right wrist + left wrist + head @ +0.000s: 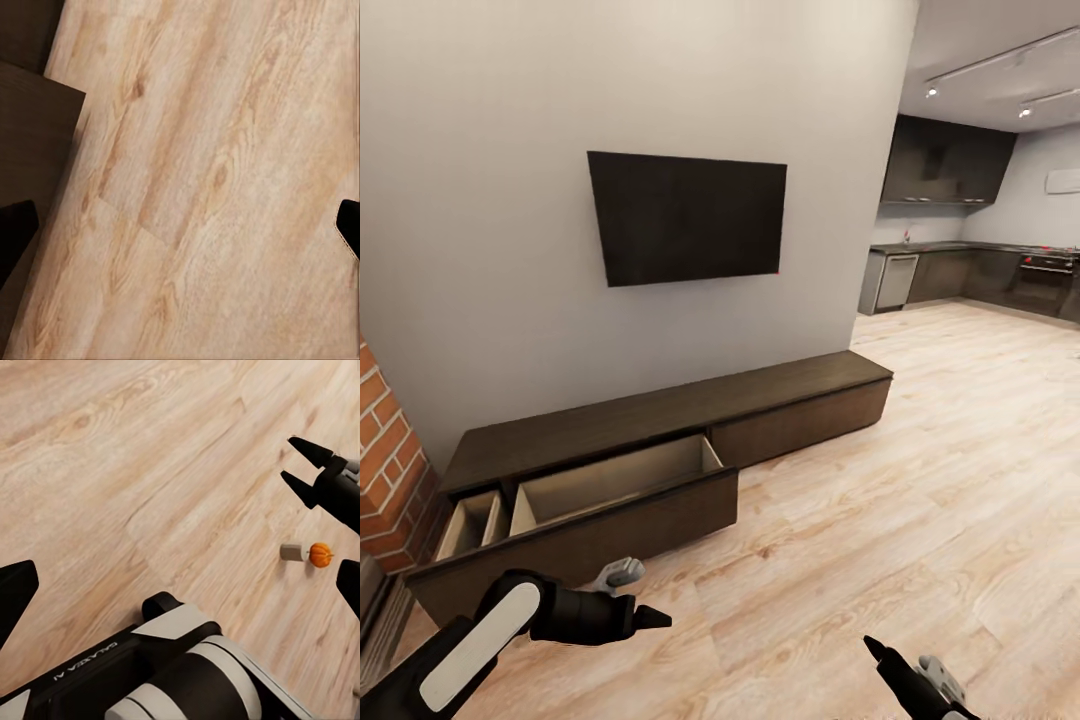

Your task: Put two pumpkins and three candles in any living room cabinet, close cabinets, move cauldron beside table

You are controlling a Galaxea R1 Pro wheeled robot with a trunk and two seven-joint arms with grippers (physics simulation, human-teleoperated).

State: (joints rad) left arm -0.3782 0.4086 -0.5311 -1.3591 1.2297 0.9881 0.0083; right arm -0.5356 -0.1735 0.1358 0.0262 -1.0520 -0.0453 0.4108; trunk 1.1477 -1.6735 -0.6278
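Cabinet: you are facing one long, low, dark brown wooden cabinet [660, 440] running along the grey wall, under a black flat wall-mounted screen [688, 216].
Drawers: you are seeing two drawers standing pulled out at the cabinet's brick-wall end, sharing one dark front panel [590, 540]; the wide drawer [610, 480] and the narrow drawer [468, 524] beside it are both showing bare pale wood inside, as far as their interiors are in sight.
Pumpkins: you are seeing one small round bright-orange ribbed pumpkin [320, 555] lying on the pale plank floor [920, 480], away from the cabinet.
Grey block: one small grey stubby object [292, 552] is lying just beside the pumpkin; what it is cannot be told.
Left gripper [630, 598]: you are holding it above the floor just in front of the open drawer front; its two fingers are standing apart, gripping nothing.
Right gripper [304, 470]: you are holding it over bare floor with its black fingertips spread, released and empty.
Brick column [385, 450]: one red brick column is standing at the cabinet's drawer end.
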